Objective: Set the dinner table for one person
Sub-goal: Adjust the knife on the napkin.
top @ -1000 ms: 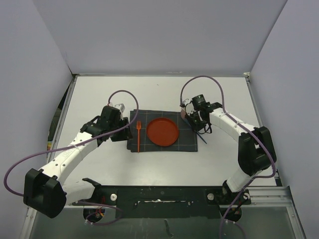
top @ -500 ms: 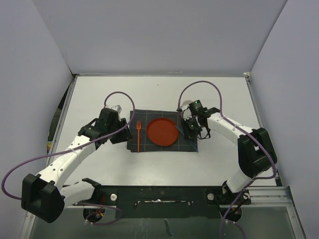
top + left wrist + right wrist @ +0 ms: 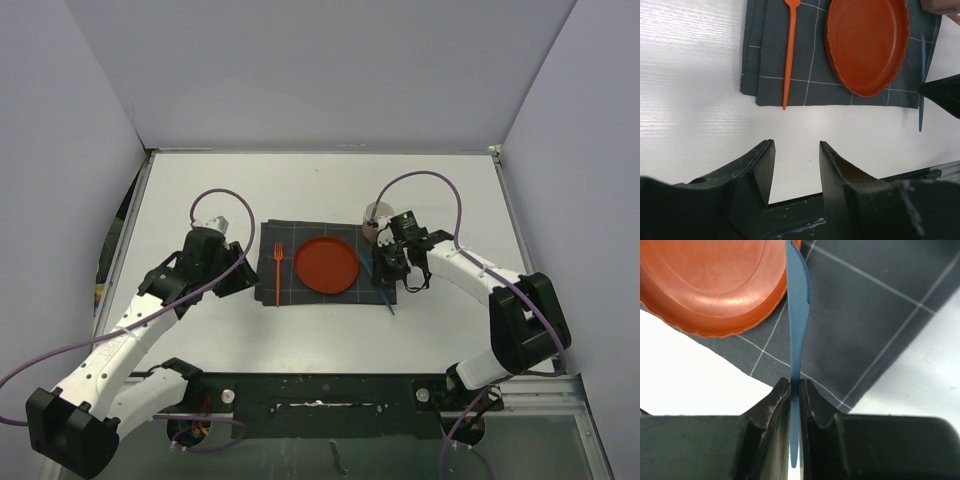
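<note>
Desk: Knife (image 3: 797, 315), who has it, and where?

Field: Right gripper (image 3: 795, 387), jaws clamped on the handle end. The blade is broad side up and runs straight ahead of the fingers. Plate (image 3: 715, 280) lies just left of the blade, with mat (image 3: 865, 315) beneath and to the right. Whether the tip touches the cloth, cannot tell.

Desk: Why that spot?

Field: Likely the usual place setting, with the knife on the plate's right, alongside its rim. Fork (image 3: 788, 55) already lies on the mat at the plate's other side.

Desk: And the left gripper (image 3: 796, 145)?

Field: Jaws apart, nothing between them, over bare table (image 3: 690, 125). The mat's near edge is a little ahead of its fingers. It looks parked clear so the arms don't crowd each other.

Desk: Table itself?

Field: White top under both hands, carrying mat, plate and fork.

Desk: What's left?

Field: Laying the knife flat and letting go, by my reading.
</note>
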{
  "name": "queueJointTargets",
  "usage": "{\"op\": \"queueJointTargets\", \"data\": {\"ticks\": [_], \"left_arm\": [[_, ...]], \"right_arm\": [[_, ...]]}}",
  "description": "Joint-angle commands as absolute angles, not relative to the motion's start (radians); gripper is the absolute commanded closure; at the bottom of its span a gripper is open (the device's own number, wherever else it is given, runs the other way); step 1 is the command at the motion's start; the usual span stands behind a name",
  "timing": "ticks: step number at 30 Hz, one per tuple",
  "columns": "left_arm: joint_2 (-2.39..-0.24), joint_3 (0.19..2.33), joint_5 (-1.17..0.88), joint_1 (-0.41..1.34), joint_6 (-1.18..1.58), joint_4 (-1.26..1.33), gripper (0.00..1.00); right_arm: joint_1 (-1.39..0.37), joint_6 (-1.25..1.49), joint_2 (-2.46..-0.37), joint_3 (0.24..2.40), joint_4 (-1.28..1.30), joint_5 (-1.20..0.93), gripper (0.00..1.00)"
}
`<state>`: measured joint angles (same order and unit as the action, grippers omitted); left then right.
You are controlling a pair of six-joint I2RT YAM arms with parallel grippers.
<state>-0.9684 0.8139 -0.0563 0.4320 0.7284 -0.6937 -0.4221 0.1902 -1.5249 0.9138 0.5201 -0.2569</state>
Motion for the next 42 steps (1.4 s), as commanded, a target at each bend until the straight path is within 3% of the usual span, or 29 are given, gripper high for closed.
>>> {"op": "queueJointTargets", "data": {"ticks": [1,23,42], "left_arm": [[-0.919,0.819,-0.024,0.428,0.758,-0.711,0.61],[-0.900,0.788,-0.025,0.446,0.776,-0.667,0.60],[-0.799,0.760,0.016,0.460,0.813,-0.751,0.60]], "right_arm": [[-0.385,0.210,-1.435,0.919,0.463,-0.195,1.00],[-0.321,0.234,-1.444,0.917,0.490,-0.108,1.00],[-0.414,0.206,-1.482,0.891,0.389,-0.139,1.00]]}}
